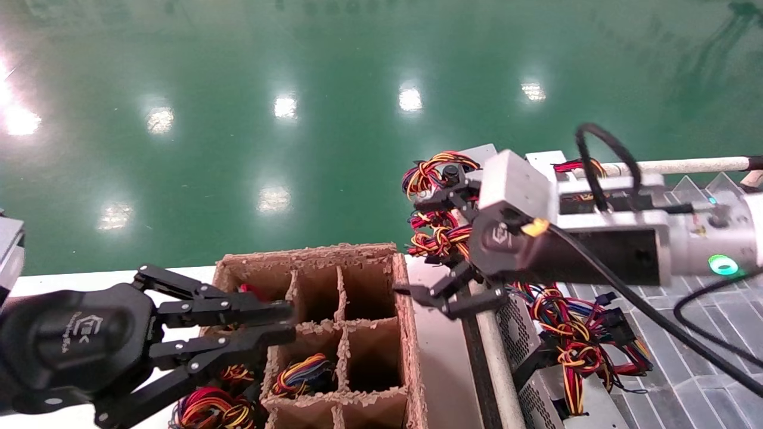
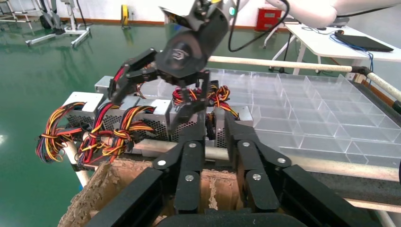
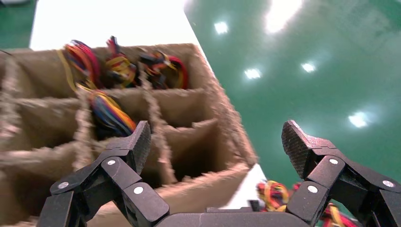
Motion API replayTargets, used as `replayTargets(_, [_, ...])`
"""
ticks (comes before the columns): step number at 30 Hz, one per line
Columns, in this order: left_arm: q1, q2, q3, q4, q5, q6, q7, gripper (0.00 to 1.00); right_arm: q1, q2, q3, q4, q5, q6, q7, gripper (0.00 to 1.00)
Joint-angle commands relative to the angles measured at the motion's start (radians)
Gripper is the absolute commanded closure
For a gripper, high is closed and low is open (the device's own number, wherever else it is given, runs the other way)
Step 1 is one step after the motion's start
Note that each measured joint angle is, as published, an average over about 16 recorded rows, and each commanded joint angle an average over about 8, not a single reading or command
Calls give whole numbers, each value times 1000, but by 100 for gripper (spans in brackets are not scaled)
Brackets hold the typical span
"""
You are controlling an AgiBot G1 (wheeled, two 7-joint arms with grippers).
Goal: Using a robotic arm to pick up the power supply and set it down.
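Note:
Several silver-grey power supplies (image 1: pixel 517 326) with perforated sides stand in a row on the right. Their red, yellow and black wire bundles (image 1: pixel 566 342) spill over them. The same row of power supplies (image 2: pixel 85 101) shows in the left wrist view. My right gripper (image 1: pixel 444 247) hovers over the row's end beside the cardboard box, open wide and empty. The right wrist view shows the right gripper (image 3: pixel 216 137) with nothing held between its fingers. My left gripper (image 1: pixel 291 322) is parked low over the box, fingers a narrow gap apart, holding nothing.
A brown cardboard divider box (image 1: pixel 405 310) stands at centre, with wire bundles (image 1: pixel 304 372) in some cells. A white pipe rail (image 1: pixel 495 363) runs between the box and the power supplies. A clear compartment tray (image 2: pixel 307 109) lies beyond them. Green floor lies past the table edge.

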Motion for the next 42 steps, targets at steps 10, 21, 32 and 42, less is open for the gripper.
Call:
replayTargets(10, [0, 0, 0, 0, 0, 0, 0, 0, -162, 55, 132, 10, 181, -86, -47, 0])
replayTargets(21, [0, 0, 0, 0, 0, 0, 0, 0, -326, 111, 266, 21, 365, -173, -95, 0])
replayTargets(32, [0, 0, 0, 0, 0, 0, 0, 0, -440, 150, 361, 28, 494, -234, -128, 0])
replayTargets(42, [0, 0, 0, 0, 0, 0, 0, 0, -437, 149, 358, 28, 491, -233, -127, 0])
